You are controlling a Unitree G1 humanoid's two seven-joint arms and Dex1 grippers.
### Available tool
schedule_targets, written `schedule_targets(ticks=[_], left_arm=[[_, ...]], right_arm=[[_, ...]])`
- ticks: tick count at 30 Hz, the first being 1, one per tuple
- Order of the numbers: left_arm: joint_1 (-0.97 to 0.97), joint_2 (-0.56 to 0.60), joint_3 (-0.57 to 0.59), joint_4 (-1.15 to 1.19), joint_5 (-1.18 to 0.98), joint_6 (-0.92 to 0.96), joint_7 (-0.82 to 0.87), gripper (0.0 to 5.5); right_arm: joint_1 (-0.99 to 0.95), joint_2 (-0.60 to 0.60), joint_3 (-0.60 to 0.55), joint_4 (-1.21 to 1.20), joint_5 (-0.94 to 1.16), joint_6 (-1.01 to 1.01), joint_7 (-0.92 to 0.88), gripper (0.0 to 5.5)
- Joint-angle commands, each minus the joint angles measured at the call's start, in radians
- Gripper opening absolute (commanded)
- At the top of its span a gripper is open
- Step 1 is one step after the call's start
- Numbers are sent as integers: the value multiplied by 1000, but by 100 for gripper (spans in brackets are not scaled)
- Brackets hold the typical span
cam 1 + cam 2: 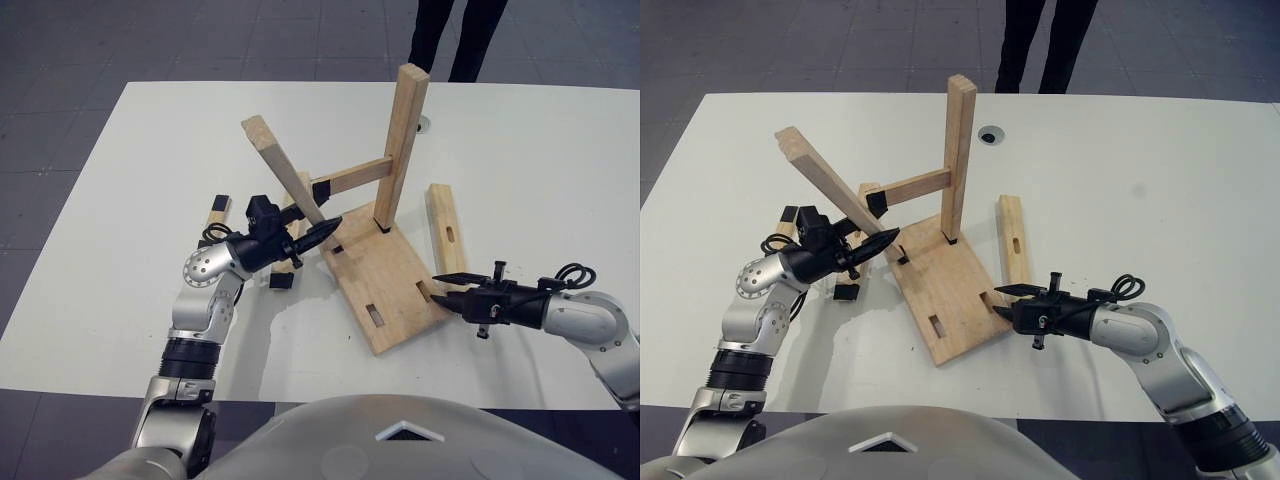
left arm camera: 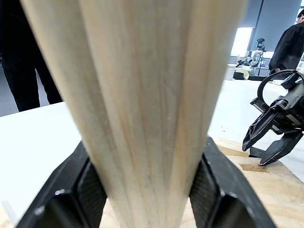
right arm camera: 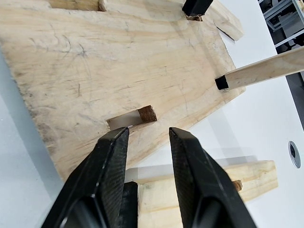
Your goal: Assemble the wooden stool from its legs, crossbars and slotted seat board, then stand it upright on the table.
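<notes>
Grips one tilted leg (image 1: 285,170), left of centre, in the left end effector (image 1: 325,232). Holds the right end effector (image 1: 440,288) open at the lower-right edge of the one seat board (image 1: 385,275) — one upright leg (image 1: 402,140), one crossbar (image 1: 355,176) mid-frame.

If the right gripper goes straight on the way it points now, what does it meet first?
Probably the edge of the seat board, by its slot. The right gripper, open, aims at that edge from close by, though depth is unclear.
</notes>
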State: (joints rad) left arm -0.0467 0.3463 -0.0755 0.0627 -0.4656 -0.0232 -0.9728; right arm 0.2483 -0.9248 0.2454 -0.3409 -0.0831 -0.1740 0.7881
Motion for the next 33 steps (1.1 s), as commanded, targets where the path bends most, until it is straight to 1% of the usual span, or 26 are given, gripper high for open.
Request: schedule_targets(ticks=[1, 5, 7, 12, 17, 23, 30, 33], left_arm=[[3, -18, 1, 16, 13, 2, 9, 206], [24, -45, -6, 26, 5, 7, 13, 206], [46, -34, -18, 45, 49, -13, 15, 206], [45, 26, -28, 82, 137, -30, 44, 206], [36, 104, -57, 90, 203, -40, 35, 206], [17, 141, -53, 76, 188, -24, 42, 205], [40, 141, -81, 29, 141, 90, 28, 205], [44, 133, -64, -8, 96, 128, 28, 205]], right_arm=[[76, -57, 60, 171, -132, 145, 46, 157], [78, -56, 59, 169, -131, 147, 44, 157], [78, -55, 59, 167, -128, 147, 45, 157], [83, -55, 56, 162, -123, 147, 44, 157], [85, -54, 56, 162, -120, 147, 43, 157], [88, -52, 59, 163, -120, 145, 42, 157], [92, -47, 58, 163, -119, 147, 36, 157], [91, -47, 58, 164, -120, 145, 35, 157]])
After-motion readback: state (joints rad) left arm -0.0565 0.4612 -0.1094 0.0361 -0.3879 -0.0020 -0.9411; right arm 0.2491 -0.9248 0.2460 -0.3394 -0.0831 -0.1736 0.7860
